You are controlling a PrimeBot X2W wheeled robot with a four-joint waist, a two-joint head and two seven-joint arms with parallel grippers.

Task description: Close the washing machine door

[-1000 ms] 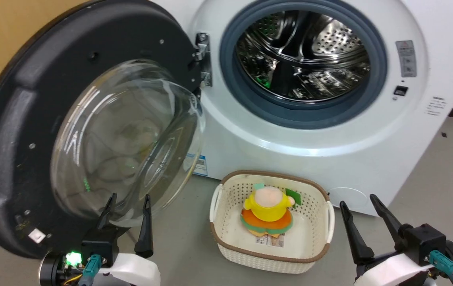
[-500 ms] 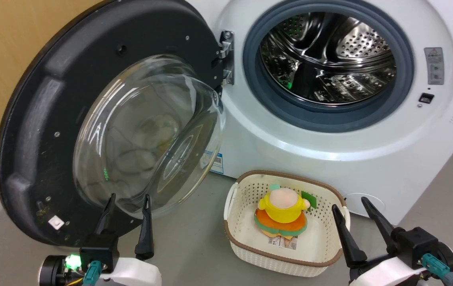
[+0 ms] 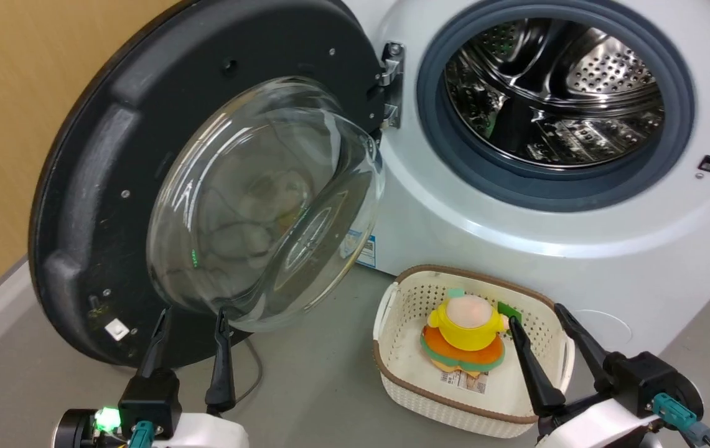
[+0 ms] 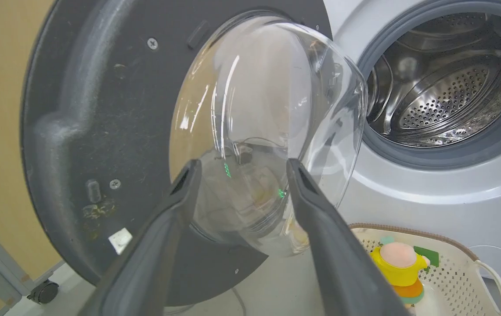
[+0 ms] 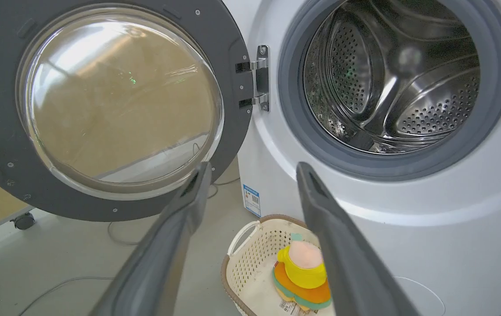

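The washing machine door [image 3: 112, 168] [image 4: 101, 123] [image 5: 4, 145] stands swung wide open to the left, a black disc with a bulging clear glass bowl [image 3: 267, 199], hung on a metal hinge [image 3: 391, 84] [image 5: 259, 77]. The white washing machine [image 3: 516, 249] [image 5: 452, 228] shows its grey gasket and steel drum [image 3: 554, 93] [image 4: 443, 92]. My left gripper [image 3: 191, 314] [image 4: 239, 164] is open, its tips just below and in front of the glass bowl. My right gripper [image 3: 535, 311] [image 5: 252, 166] is open, over the basket's right rim.
A cream perforated basket [image 3: 404, 373] [image 5: 243, 259] holding a yellow and orange plush toy [image 3: 463, 326] [image 4: 397, 263] sits on the grey floor before the machine. A tan wall [image 3: 6, 124] stands at the left, with a caster [image 5: 24, 220] and cable on the floor.
The camera has shifted, so the whole scene sits further right and slightly turned in view. Both grippers stay open in much the same pose; the door stays open.
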